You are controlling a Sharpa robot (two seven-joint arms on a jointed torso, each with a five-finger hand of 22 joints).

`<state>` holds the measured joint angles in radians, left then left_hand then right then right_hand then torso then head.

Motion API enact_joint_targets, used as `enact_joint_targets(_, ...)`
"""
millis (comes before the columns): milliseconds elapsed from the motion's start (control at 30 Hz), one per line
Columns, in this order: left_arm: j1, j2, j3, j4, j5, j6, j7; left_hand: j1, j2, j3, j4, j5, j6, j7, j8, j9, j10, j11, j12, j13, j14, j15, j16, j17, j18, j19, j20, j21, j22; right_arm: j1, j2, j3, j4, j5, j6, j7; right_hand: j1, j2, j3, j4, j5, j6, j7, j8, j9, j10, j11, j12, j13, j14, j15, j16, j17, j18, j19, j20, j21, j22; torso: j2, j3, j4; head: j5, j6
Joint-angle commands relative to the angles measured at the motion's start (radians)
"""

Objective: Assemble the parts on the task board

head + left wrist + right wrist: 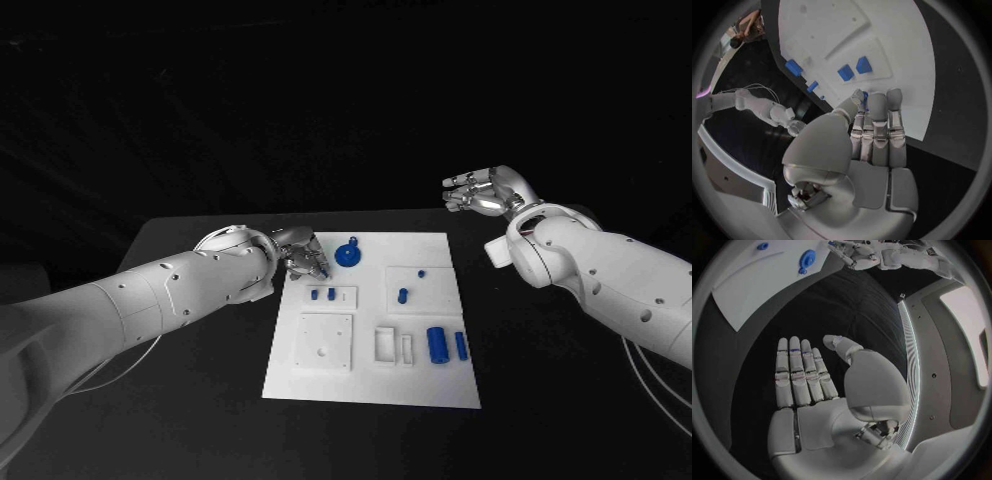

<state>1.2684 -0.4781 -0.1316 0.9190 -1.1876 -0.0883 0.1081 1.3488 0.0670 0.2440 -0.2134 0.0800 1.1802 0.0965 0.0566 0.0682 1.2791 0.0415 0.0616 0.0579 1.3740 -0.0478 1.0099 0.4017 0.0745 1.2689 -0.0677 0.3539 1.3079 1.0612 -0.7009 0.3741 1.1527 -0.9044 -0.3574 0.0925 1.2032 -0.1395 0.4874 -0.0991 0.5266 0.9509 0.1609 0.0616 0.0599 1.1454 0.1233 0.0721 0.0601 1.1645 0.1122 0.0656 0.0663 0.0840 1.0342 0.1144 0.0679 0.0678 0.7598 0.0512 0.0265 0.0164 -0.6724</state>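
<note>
Carrying everything, the black surface (pixel 188 300) holds the white task board (pixel 368 385) at its middle, laid flat so its recesses face up for the parts. The left robot hand (pixel 299 256) sits at the board's far left corner with its fingers extended over the board's edge, their tips near a small blue piece; whether they pinch anything I cannot tell, though the reach suggests a part being picked or seated there. The right robot hand (pixel 483 192) hangs beyond the surface's far right corner, well apart from the board, fingers partly bent and close together, holding nothing, probably waiting its turn. On the board, two blue cylinders (pixel 436 346) lie near its right edge, a round blue knob (pixel 349 255) stands near the far edge, and small blue pegs (pixel 325 295) sit in a raised block towards the left.
</note>
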Motion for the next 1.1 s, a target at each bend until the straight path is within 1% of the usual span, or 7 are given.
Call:
enact_joint_targets(33, -0.001, 0.003, 0.000, -0.001, -0.004, -0.004, 0.007, 0.000, 0.005, -0.006, 0.000, -0.003, 0.005, -0.003, 0.007, 0.001, 0.006, -0.001, -0.004, 0.001, 0.005, -0.001, -0.005, 0.000, 0.016, -0.005, 0.001, 0.006, 0.019, 0.000, 0.000, 0.000, 0.001, 0.002, 0.014, 0.011, 0.000, -0.005, 0.000, 0.007, 0.006, 0.000, 0.001, -0.001, 0.001, -0.005, 0.001, -0.004, -0.001, 0.001, 0.003, -0.003, -0.001, 0.002, -0.003, -0.001, 0.003, -0.001, 0.000, 0.0010, -0.0002, 0.001, 0.001)
enact_joint_targets(267, -0.002, 0.004, 0.000, -0.003, -0.002, -0.011, 0.006, 0.000, 0.005, -0.006, -0.001, -0.003, 0.004, -0.003, 0.007, 0.001, 0.005, -0.001, -0.004, 0.001, 0.005, -0.001, -0.005, 0.000, 0.016, -0.006, 0.001, 0.006, 0.019, 0.000, 0.000, 0.000, 0.001, 0.002, 0.014, 0.011, 0.001, -0.004, -0.002, 0.006, 0.006, 0.000, 0.001, -0.001, 0.001, -0.005, 0.001, -0.004, -0.001, 0.001, 0.003, -0.003, -0.001, 0.002, -0.003, 0.000, 0.002, -0.001, 0.000, 0.0004, -0.0009, -0.001, 0.000)
enact_joint_targets(600, -0.008, 0.015, 0.000, -0.009, 0.000, -0.011, 0.007, 0.000, 0.005, -0.006, -0.001, -0.003, 0.004, -0.003, 0.007, 0.001, 0.005, -0.001, -0.004, 0.001, 0.005, -0.001, -0.005, 0.000, 0.016, -0.006, 0.001, 0.006, 0.019, 0.000, 0.002, 0.000, 0.001, 0.002, 0.014, 0.012, 0.001, -0.004, -0.002, 0.006, 0.006, 0.000, 0.001, -0.001, 0.001, -0.005, 0.001, -0.004, -0.001, 0.001, 0.003, -0.003, -0.001, 0.002, -0.003, 0.000, 0.002, -0.001, 0.001, 0.0001, -0.0016, -0.002, 0.001)
enact_joint_targets(733, -0.009, 0.021, 0.000, -0.013, -0.001, -0.015, 0.005, -0.001, 0.007, -0.006, -0.001, -0.004, 0.003, -0.002, 0.007, 0.001, 0.005, 0.000, -0.004, 0.001, 0.005, 0.000, -0.005, 0.000, 0.016, -0.006, 0.001, 0.007, 0.019, 0.000, 0.003, 0.000, 0.001, 0.002, 0.015, 0.012, 0.001, -0.004, -0.002, 0.006, 0.006, 0.000, 0.001, -0.001, 0.001, -0.005, 0.001, -0.004, -0.001, 0.001, 0.003, -0.003, -0.001, 0.002, -0.003, 0.000, 0.002, -0.001, 0.000, 0.0003, -0.0003, -0.003, 0.000)
enact_joint_targets(933, -0.011, 0.029, 0.000, -0.017, -0.054, -0.033, -0.017, 0.004, 0.005, -0.004, -0.005, -0.004, 0.002, -0.001, 0.007, 0.001, 0.003, 0.000, -0.004, 0.001, 0.009, -0.001, -0.002, 0.001, 0.017, -0.003, 0.001, 0.009, 0.019, 0.000, 0.003, 0.000, 0.000, 0.002, 0.016, 0.012, 0.000, -0.004, -0.002, 0.005, 0.007, 0.002, 0.001, -0.001, 0.001, -0.005, 0.001, -0.004, -0.001, 0.001, 0.003, -0.003, -0.001, 0.002, -0.003, 0.000, 0.003, -0.001, -0.001, -0.0003, 0.0004, -0.004, 0.003)
enact_joint_targets(1100, -0.012, 0.032, -0.001, -0.023, -0.082, -0.034, -0.033, 0.004, 0.004, -0.004, -0.006, -0.005, 0.002, -0.002, 0.007, 0.001, 0.003, 0.000, -0.004, 0.001, 0.009, -0.001, -0.002, 0.002, 0.017, -0.002, 0.001, 0.010, 0.019, 0.000, 0.003, 0.000, 0.000, 0.002, 0.016, 0.012, 0.000, -0.004, -0.002, 0.005, 0.007, 0.002, 0.001, -0.001, 0.001, -0.005, 0.001, -0.004, -0.001, 0.001, 0.003, -0.003, -0.001, 0.002, -0.003, 0.000, 0.003, -0.001, 0.000, 0.0001, -0.0016, -0.001, 0.004)
